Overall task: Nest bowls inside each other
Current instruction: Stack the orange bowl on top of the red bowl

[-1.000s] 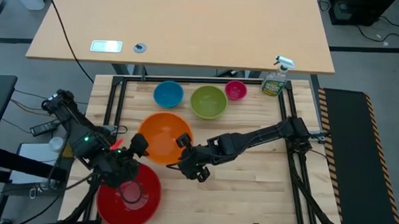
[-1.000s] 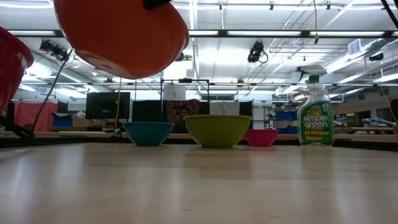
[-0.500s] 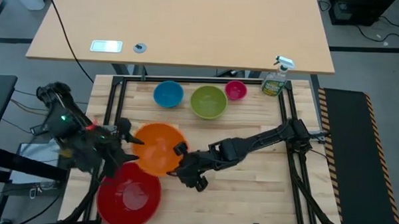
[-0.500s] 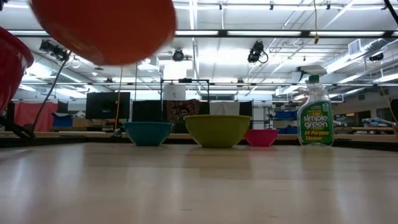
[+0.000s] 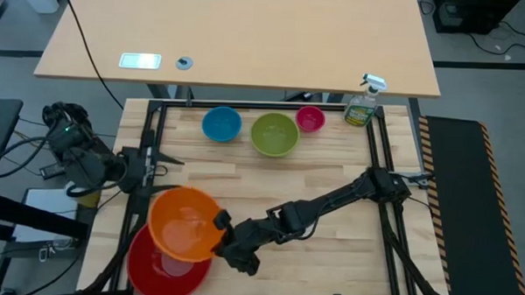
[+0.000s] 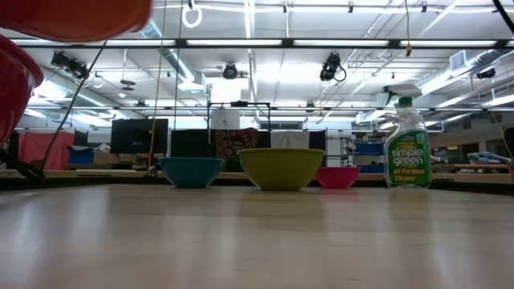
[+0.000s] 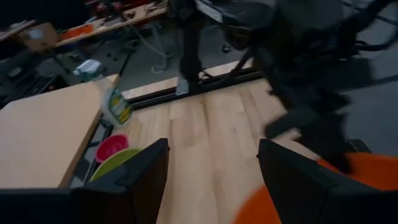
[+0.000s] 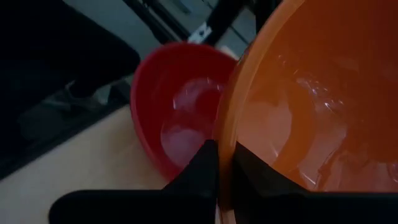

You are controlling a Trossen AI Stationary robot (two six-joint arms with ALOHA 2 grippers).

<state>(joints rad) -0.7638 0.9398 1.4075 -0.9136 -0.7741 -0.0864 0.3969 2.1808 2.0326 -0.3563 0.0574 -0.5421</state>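
Note:
The orange bowl [image 5: 185, 224] hangs over the far part of the red bowl [image 5: 169, 265], which sits at the table's near left corner. My right gripper [image 5: 220, 223] is shut on the orange bowl. My left gripper [image 5: 167, 159] stands open and empty at the table's left edge, raised, beyond both bowls. The blue bowl [image 5: 221, 124], the green bowl [image 5: 274, 134] and the small pink bowl [image 5: 310, 118] stand apart in a row on the table near its far edge. My right gripper pinches the orange bowl's rim [image 8: 225, 144] on the side toward the table's right, one finger inside the bowl and one outside. The fingers come slanting down from the right. The bowl is lifted clear, its mouth up, above the red bowl [image 8: 177, 118].
A spray bottle [image 5: 362, 103] of green liquid stands at the far right corner, next to the pink bowl. A black frame rail [image 5: 264, 105] runs round the table. Bare wood lies in the middle and at the near right.
My right gripper has carried the orange bowl toward the table's near left corner, from beside the red bowl to above it. My left gripper has drawn back from the red bowl toward the far left, rising and turning, and has stayed open.

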